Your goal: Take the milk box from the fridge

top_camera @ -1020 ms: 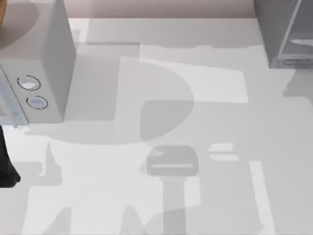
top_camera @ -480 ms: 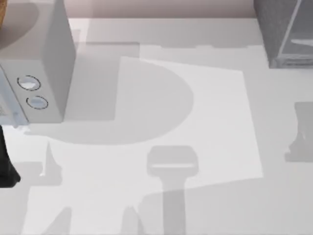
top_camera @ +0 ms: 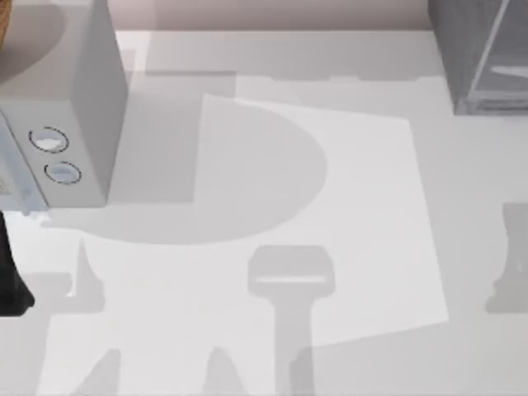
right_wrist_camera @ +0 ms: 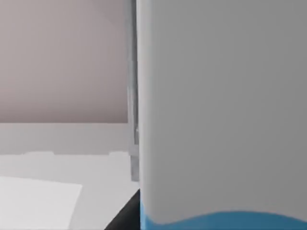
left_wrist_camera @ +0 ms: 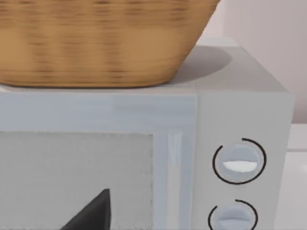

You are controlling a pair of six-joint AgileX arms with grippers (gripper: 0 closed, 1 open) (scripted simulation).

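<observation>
Pretty bright, even light; soft grey overlapping shadows sprawl across the white tabletop [top_camera: 371, 165], slight blur everywhere.

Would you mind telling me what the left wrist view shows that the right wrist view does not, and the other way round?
Left wrist view: a wicker basket standing on a light grey box with two round knobs.
Right wrist view: the milk box, very close, white with a blue band, and beside it a thin grey upright strip, perhaps the fridge.
Both: the pale wall, a bit of white table, and a dark shape close to the camera that I cannot identify.
</observation>
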